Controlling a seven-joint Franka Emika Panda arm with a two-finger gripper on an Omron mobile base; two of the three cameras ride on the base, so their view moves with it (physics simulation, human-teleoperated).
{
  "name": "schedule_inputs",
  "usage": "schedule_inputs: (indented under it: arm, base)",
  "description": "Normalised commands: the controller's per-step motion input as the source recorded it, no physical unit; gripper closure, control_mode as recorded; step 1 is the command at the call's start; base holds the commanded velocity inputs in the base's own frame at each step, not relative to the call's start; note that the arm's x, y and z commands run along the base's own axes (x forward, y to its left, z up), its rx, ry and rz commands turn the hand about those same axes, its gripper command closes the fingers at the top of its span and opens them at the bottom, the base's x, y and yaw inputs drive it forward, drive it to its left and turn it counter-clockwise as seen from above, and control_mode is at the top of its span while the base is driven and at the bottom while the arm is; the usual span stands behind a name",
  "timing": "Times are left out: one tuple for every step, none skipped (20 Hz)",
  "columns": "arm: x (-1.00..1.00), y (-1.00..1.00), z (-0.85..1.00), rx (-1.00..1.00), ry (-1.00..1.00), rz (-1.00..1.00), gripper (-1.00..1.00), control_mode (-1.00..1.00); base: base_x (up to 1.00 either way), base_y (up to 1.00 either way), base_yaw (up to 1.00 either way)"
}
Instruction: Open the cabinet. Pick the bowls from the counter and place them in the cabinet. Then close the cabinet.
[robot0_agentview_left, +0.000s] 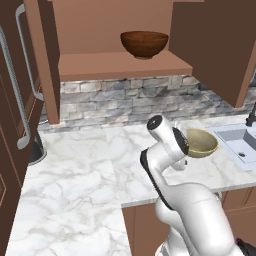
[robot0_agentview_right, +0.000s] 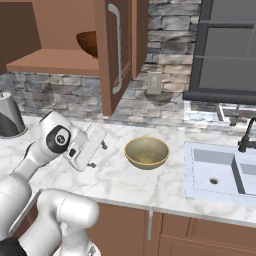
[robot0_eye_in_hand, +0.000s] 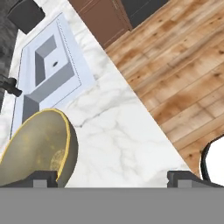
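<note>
The white two-finger gripper (robot0_eye_in_hand: 111, 178) has its jaws spread wide, holding nothing, with the pale yellowish round bowl (robot0_eye_in_hand: 39, 148) just beside one fingertip on the white marble counter (robot0_eye_in_hand: 118, 131). A skewed approach could nudge it toward the sink (robot0_eye_in_hand: 52, 74). The dark wooden bowl (robot0_agentview_left: 144, 44) already sits in the open reddish-brown cabinet (robot0_agentview_left: 120, 65).

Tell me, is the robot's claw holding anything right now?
No, nothing. The gripper is open beside the beige bowl, which sits on the counter.

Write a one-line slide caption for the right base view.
Open end effector beside the pale bowl on the counter; wooden bowl already in the open cabinet.
</note>
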Motion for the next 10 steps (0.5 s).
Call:
schedule_inputs:
  arm:
    - [0.15,-0.19,0.0,0.0,0.0,0.03,-1.0,-1.0]
    - [0.2,-0.16,0.0,0.0,0.0,0.03,-1.0,-1.0]
    - [0.26,-0.1,0.0,0.0,0.0,0.07,-1.0,-1.0]
    - [0.31,-0.07,0.0,0.0,0.0,0.09,-1.0,-1.0]
    - [0.24,-0.04,0.0,0.0,0.0,0.08,-1.0,-1.0]
    - [0.32,-0.14,0.0,0.0,0.0,0.1,-1.0,-1.0]
    - [0.26,-0.09,0.0,0.0,0.0,0.1,-1.0,-1.0]
    - [0.24,-0.17,0.0,0.0,0.0,0.12,-1.0,-1.0]
    - [0.21,-0.17,0.0,0.01,0.0,0.13,-1.0,-1.0]
    - [0.24,-0.13,0.0,0.02,0.0,0.13,-1.0,-1.0]
  base:
    - [0.0,0.0,0.0]
    - [0.0,0.0,0.0]
    - [0.0,0.0,0.0]
    - [0.0,0.0,0.0]
    - [0.0,0.0,0.0]
    - [0.0,0.0,0.0]
    - [0.0,0.0,0.0]
    - [0.0,0.0,0.0]
    - [0.0,0.0,0.0]
    - [0.0,0.0,0.0]
